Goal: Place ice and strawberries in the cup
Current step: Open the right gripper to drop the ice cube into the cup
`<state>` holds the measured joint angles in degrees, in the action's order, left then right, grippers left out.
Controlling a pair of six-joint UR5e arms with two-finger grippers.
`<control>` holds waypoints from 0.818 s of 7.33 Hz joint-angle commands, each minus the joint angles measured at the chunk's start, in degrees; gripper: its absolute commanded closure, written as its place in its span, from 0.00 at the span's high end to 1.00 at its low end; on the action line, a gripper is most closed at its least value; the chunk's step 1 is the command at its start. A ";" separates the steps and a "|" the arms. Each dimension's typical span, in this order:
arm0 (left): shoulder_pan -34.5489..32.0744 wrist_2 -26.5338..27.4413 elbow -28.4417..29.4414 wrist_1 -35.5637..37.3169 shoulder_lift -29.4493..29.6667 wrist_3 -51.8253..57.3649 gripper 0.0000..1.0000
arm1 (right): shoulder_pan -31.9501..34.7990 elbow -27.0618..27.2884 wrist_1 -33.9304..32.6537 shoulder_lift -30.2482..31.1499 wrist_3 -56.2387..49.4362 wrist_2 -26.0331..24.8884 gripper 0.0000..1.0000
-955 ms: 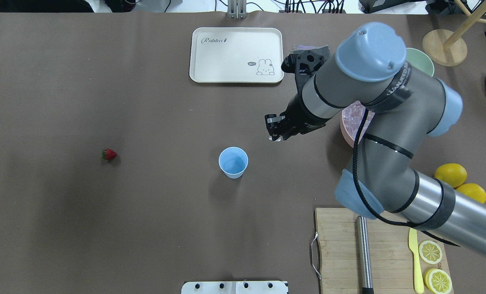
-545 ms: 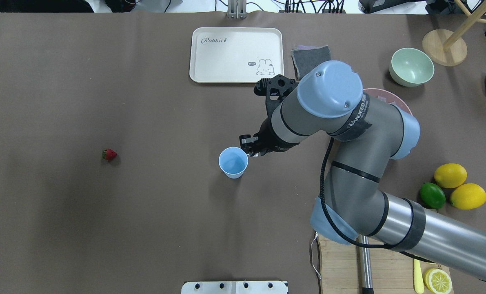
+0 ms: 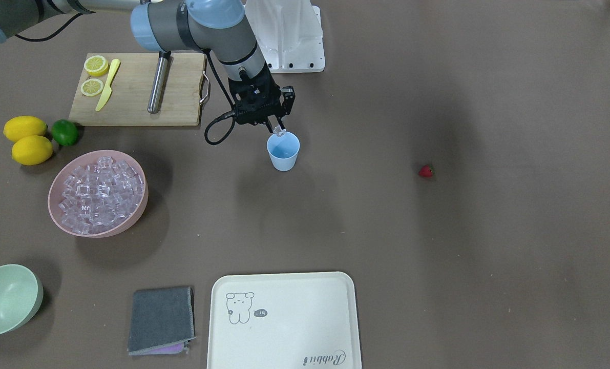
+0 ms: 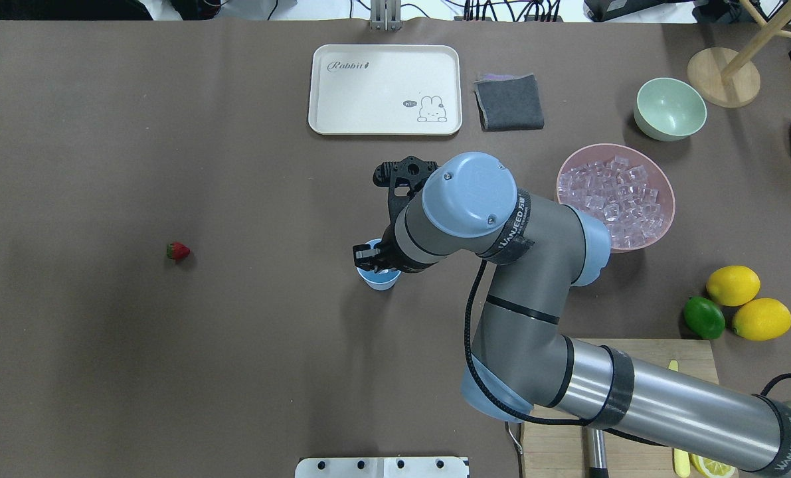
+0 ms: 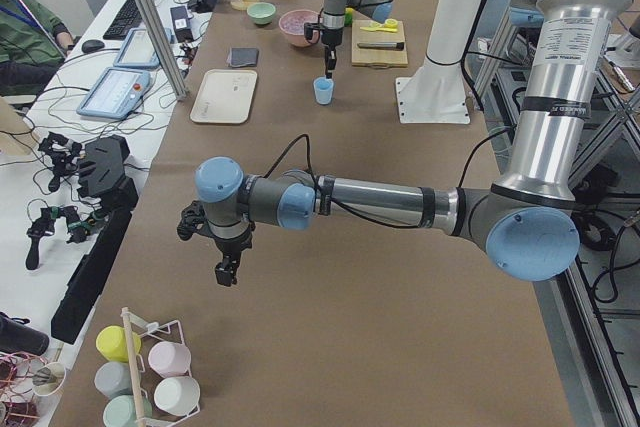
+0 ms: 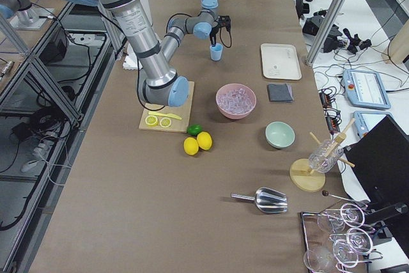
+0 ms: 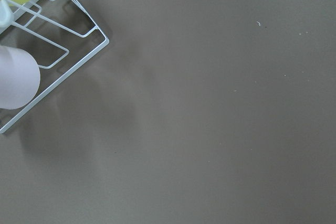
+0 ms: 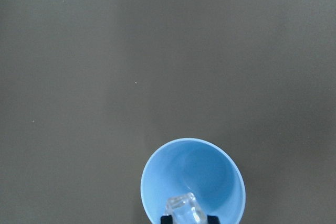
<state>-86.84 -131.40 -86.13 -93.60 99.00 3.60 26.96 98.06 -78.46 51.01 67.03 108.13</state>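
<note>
1 ice cube (image 8: 185, 207) is gripped by the right hand (image 3: 278, 129) just above the open cup (image 3: 284, 156). The strawberry (image 3: 426, 171) is seen on the table (image 3: 438, 256), well apart. The left hand (image 5: 226, 278) is empty; whether it is open or closed cannot be told.

The small light-blue tapered cup (image 8: 199, 169) looks like smooth, satiny plastic. The clear cube of ice (image 8: 184, 209) is glassy and glossy. The brown worktop (image 3: 438, 256) is matt. The rectangular cutting board (image 3: 130, 95) shows pale wood grain, and the cylindrical rod (image 3: 156, 84) looks like brushed metal.
</note>
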 commanded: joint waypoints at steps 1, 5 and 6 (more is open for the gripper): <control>0.00 0.09 0.43 0.00 0.40 0.00 0.98 | 0.11 -0.59 0.41 -0.12 0.03 -0.28 0.30; 0.00 0.00 0.61 0.00 0.32 0.00 0.98 | 1.68 -0.07 -0.47 -2.40 1.61 -0.11 0.98; 0.00 0.09 0.61 0.00 0.40 -0.09 0.98 | 3.78 1.41 -3.43 -2.32 1.52 0.07 0.98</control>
<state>-86.84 -131.38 -85.56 -93.60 99.33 3.58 28.70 98.26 -79.46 48.88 68.49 108.02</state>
